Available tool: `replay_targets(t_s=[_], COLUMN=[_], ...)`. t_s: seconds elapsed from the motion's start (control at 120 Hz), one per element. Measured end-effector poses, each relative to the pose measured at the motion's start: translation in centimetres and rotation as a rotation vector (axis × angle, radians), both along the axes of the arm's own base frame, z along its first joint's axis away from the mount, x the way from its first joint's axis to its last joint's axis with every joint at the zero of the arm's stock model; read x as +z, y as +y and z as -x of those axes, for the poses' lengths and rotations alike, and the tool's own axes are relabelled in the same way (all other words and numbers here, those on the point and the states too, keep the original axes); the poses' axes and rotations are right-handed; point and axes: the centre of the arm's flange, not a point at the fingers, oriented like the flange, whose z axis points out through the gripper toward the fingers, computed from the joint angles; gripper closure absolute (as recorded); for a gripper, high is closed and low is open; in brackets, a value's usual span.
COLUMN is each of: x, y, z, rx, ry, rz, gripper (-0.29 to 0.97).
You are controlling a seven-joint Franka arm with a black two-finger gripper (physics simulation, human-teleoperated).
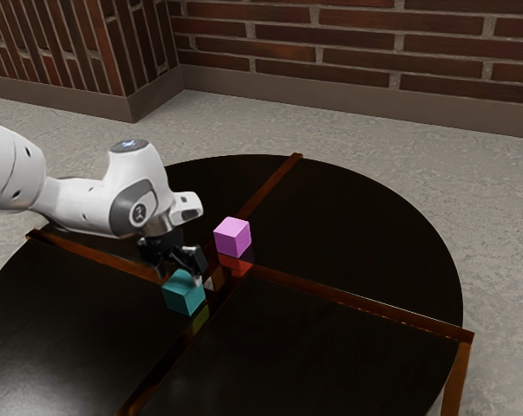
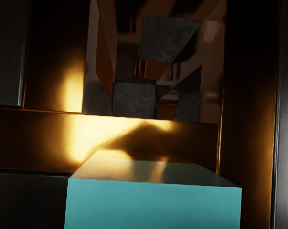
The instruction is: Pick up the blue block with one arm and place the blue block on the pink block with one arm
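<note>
Closing in on the grasp is my reading of the step. The pincer (image 1: 183,265) hangs straight over the blue block (image 1: 185,295), low enough to meet the block's top edge in the exterior view. Whether it is spread, pressed together or already pinching the block I cannot tell. The block appears to sit on the dark glossy tabletop (image 1: 356,260), directly beneath the pincer. The pink block (image 1: 232,236) stands near, just beyond the pincer on the side away from the arm (image 1: 88,199), apart from the blue one, with nothing on top. The next move calls for a firm hold, a lift clear of the pink block's top, a short carry over it and a square set-down. No brand or writing can be read; a small mark on the arm's joint is too small to make out.
</note>
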Motion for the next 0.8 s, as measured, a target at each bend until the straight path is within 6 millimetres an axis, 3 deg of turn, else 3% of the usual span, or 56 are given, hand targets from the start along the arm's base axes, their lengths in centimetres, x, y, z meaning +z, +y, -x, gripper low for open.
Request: replay_targets(t_s=[0.233, 0.642, 0.8], x=[-0.2, -3.2, -2.9], y=[-0.5, -0.6, -0.6], z=[-0.3, 0.0, -0.4], rx=[-0.001, -0.011, -0.020], ry=[0.002, 0.052, 0.042], rz=[-0.001, 0.004, 0.001], gripper=[0.00, 0.00, 0.10])
